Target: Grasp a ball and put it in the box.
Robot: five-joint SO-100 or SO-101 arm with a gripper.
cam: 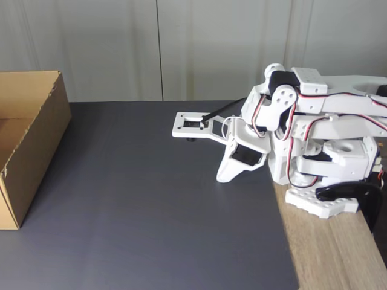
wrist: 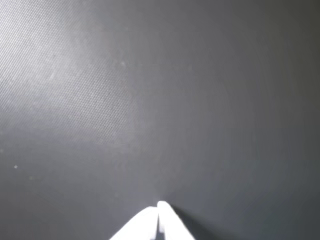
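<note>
Matting (cam: 151, 217) of dark grey, finely woven and faintly glossy, fills most of the fixed view, with a strip of pale wood-grain tabletop (cam: 332, 254) at lower right. Along the left edge stands the box (cam: 36, 151), brown corrugated cardboard, plain-sided and open-topped. At right of centre the arm (cam: 314, 139) of white printed plastic sits folded, red and black wires looping over it. Its gripper (cam: 225, 177) reaches nearly level over the matting; in the wrist view the white tapered fingertips (wrist: 150, 220) meet, jaws closed on nothing.
</note>
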